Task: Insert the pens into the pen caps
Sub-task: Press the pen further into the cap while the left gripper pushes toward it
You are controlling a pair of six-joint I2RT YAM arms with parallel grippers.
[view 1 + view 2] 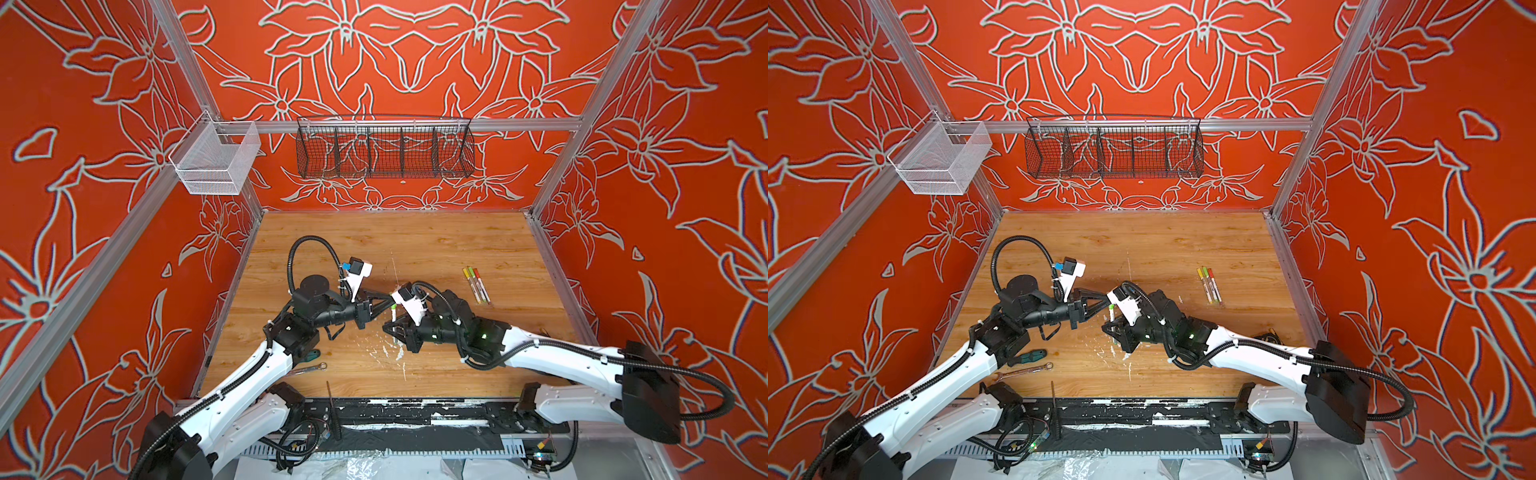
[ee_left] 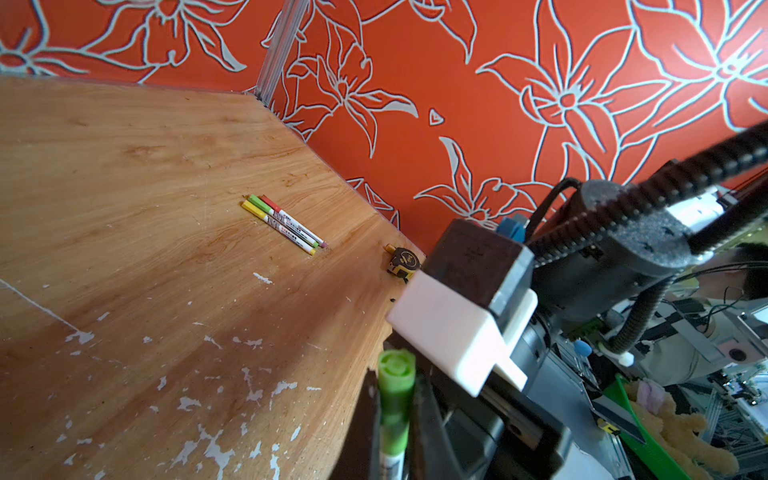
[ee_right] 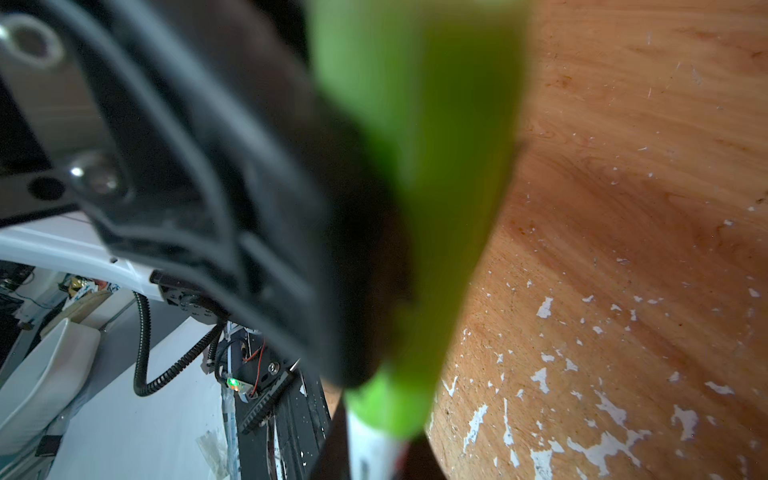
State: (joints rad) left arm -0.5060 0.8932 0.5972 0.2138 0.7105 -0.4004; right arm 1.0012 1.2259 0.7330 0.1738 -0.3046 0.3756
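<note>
The right gripper (image 1: 391, 330) is clamped on the white barrel of a pen (image 1: 394, 319) and holds it up off the wooden table (image 1: 415, 249). A green cap (image 2: 397, 380) sits on the end of this pen. The left gripper (image 1: 390, 296) reaches in from the opposite side. In the left wrist view its dark fingers (image 2: 430, 415) are closed on the lower part of the cap, one on each side, so both grippers grip the same pen. In both top views the held pen is to the left of three other pens (image 1: 476, 286) and well apart from them. Those three lie side by side on the table, touching each other, with yellow, green and red caps on.
</note>
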